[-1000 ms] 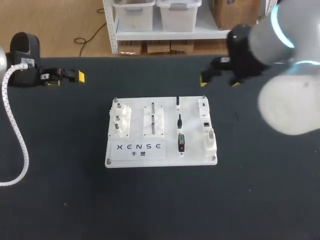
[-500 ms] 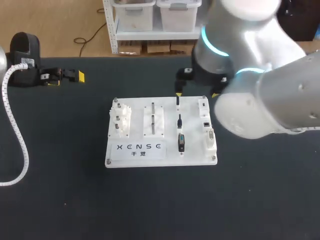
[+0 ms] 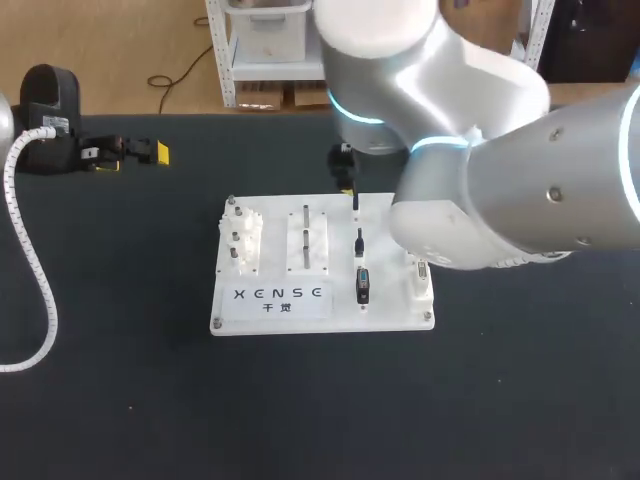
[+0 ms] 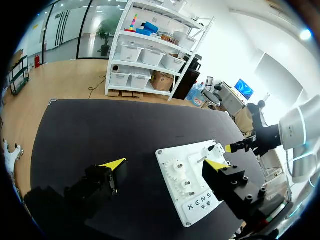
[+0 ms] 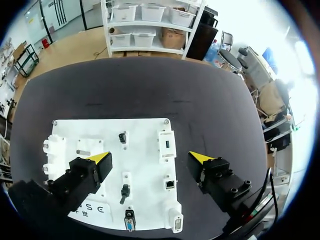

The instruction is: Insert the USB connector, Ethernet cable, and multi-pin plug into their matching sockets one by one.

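Note:
The white socket board (image 3: 270, 318) lies mid-table. Three dark plugs stand in a column on it: a small one (image 5: 123, 137) at the back, a second (image 5: 125, 191) in the middle, and the multi-pin plug (image 5: 129, 220) at the front. Beside them is a column of sockets (image 5: 166, 145), (image 5: 170, 184), (image 5: 177, 220). My right gripper (image 5: 150, 160) hangs open above the board's back half, holding nothing. In the head view the right arm hides most of it; one finger (image 3: 343, 168) shows. My left gripper (image 3: 130, 155) hangs open and empty at the table's far left, with the board (image 4: 172, 159) ahead of it.
A white ribbed hose (image 3: 30, 250) curves along the table's left side. On the board's left part stand a block with gears and posts (image 3: 243, 240) and a slotted fixture (image 3: 307, 240). My bulky right arm (image 3: 480, 170) covers the board's back right corner.
My right arm has swung from the table's back right leftward over the board's back edge, its gripper staying open. The left arm has not moved.

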You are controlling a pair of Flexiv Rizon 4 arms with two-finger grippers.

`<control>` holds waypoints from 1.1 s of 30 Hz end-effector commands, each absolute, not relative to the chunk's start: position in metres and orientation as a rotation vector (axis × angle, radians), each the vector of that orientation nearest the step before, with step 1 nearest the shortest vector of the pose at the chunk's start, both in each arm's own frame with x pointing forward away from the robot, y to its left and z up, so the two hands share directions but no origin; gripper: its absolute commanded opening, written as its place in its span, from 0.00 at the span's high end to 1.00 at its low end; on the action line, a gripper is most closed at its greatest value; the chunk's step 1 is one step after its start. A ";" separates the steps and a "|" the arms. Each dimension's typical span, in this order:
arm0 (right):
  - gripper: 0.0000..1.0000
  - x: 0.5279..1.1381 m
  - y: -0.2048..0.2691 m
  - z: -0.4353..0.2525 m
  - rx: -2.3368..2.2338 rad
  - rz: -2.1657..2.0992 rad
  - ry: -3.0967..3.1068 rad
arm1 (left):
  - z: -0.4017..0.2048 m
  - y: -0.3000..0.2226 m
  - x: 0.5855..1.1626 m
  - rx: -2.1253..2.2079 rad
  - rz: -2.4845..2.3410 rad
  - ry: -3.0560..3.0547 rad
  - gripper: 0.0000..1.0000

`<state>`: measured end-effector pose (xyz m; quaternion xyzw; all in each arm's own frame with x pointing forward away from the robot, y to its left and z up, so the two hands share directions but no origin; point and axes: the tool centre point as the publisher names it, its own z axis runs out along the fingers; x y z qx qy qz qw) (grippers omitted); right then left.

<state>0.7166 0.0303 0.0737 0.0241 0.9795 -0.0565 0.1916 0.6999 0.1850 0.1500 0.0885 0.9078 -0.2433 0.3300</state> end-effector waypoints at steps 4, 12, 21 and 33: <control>0.00 0.716 0.032 0.073 0.078 -0.196 2.746 | 0.150 0.185 0.700 0.231 -0.636 2.374 0.00; 0.00 0.735 0.042 0.064 0.109 -0.068 2.824 | 0.150 0.185 0.700 0.231 -0.636 2.374 0.00; 0.00 0.749 0.051 0.047 0.161 -0.092 2.939 | 0.150 0.185 0.700 0.231 -0.636 2.374 0.00; 0.00 0.754 0.062 0.037 0.177 -0.070 3.035 | 0.150 0.185 0.700 0.231 -0.636 2.374 0.00</control>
